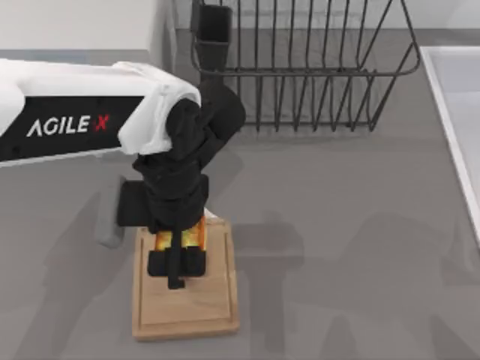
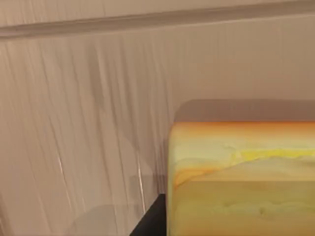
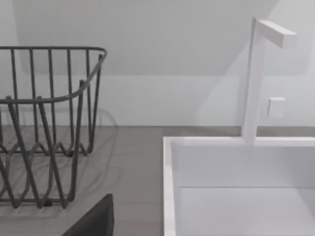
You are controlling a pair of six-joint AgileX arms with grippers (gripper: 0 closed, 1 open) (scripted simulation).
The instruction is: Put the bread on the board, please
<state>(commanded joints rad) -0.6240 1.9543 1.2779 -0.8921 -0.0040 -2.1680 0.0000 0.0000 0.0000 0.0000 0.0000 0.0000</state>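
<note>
The bread (image 1: 180,238), a golden-yellow chunk with an orange-brown crust, sits between the black fingers of my left gripper (image 1: 176,259), which is shut on it. It is held over the far end of the light-wood board (image 1: 187,309), very low; I cannot tell whether it touches the wood. In the left wrist view the bread (image 2: 241,177) is close up, with the board's grain (image 2: 88,123) behind it and the groove (image 2: 147,20) beyond. My left arm reaches in from the table's left. A dark part of my right gripper (image 3: 93,221) shows in the right wrist view, near the rack and the sink.
A dark wire dish rack (image 1: 300,67) stands at the back of the table, also seen as the rack (image 3: 44,123). A white sink (image 1: 457,120) runs along the right edge, with its white faucet (image 3: 256,78). Grey tabletop (image 1: 345,255) spreads right of the board.
</note>
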